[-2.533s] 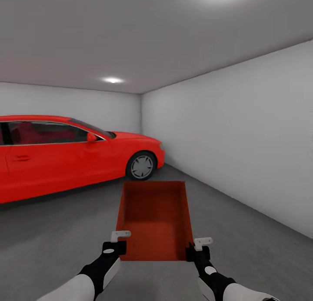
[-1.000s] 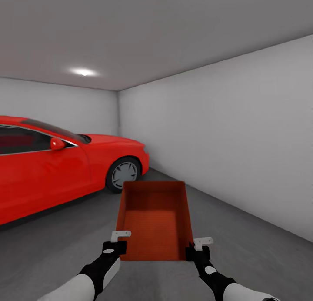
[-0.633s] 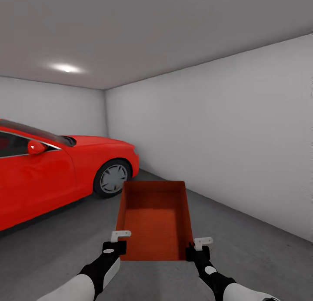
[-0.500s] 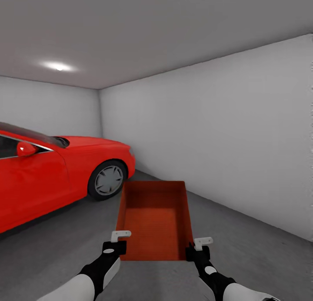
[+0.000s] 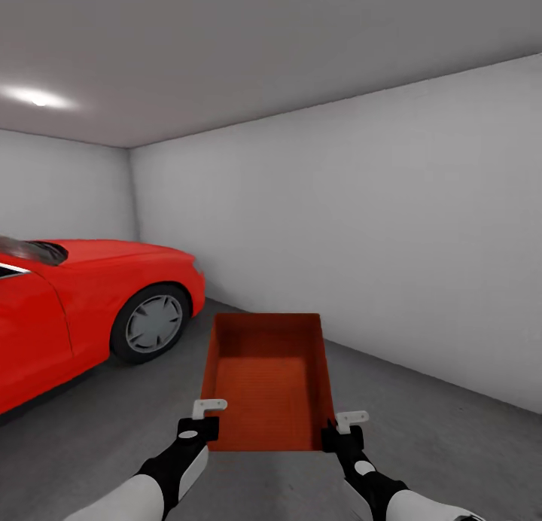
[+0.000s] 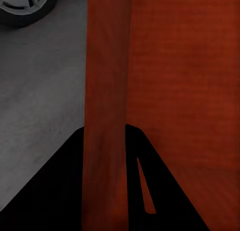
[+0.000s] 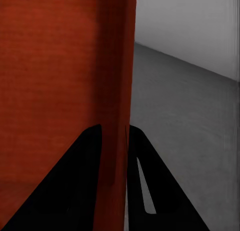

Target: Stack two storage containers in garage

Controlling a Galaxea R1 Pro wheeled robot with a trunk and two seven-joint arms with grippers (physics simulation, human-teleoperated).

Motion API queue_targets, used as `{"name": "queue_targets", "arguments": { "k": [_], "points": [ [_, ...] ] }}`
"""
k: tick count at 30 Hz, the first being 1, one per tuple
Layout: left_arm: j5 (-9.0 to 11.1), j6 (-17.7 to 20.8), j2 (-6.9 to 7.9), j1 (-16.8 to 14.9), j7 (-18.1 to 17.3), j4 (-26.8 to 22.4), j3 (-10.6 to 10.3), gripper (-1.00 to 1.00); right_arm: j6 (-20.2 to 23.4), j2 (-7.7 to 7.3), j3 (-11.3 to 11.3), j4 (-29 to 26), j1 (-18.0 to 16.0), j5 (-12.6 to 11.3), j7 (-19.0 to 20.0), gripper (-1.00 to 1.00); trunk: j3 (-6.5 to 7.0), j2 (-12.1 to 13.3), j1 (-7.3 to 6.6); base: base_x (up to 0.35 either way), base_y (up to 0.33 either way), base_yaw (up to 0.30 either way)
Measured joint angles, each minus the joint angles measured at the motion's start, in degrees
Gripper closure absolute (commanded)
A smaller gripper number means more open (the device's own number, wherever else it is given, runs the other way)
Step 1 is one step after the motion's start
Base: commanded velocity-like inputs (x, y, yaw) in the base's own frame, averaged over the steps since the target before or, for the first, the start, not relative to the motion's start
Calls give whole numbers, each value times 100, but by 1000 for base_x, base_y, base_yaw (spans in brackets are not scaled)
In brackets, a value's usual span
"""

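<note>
I hold one orange-red storage container (image 5: 267,378) level in front of me, above the garage floor (image 5: 436,446). My left gripper (image 5: 205,421) is shut on its left wall near the close corner, and my right gripper (image 5: 340,429) is shut on its right wall. In the left wrist view the container wall (image 6: 107,91) runs between the dark fingers (image 6: 60,186). In the right wrist view the container's thin wall (image 7: 117,91) sits clamped between the fingers (image 7: 145,186). The bin is empty inside.
A red car (image 5: 83,295) stands at the left, its front wheel (image 5: 150,323) close to the bin's far left corner. A pale grey wall (image 5: 391,235) runs along the right and meets the back wall (image 5: 60,197) at a corner. Open concrete lies ahead and to the right.
The whole view has swung to the right: the car and the room corner have slid leftward in the picture. The container and both grippers keep the same place in the view.
</note>
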Motion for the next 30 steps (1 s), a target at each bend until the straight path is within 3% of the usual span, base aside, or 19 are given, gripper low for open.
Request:
{"name": "queue_targets", "arguments": {
  "k": [18, 30],
  "points": [
    [-4, 0, 0, 1, 2, -2, 5, 100, 2, 0, -7, 0, -1, 9, 2, 100, -8, 0, 0, 312, 188, -27],
    [-7, 0, -6, 0, 5, 2, 5, 100, -7, -5, 2, 8, -1, -16, 15, 100, -8, 0, 0, 311, 189, -256]
  ]
}}
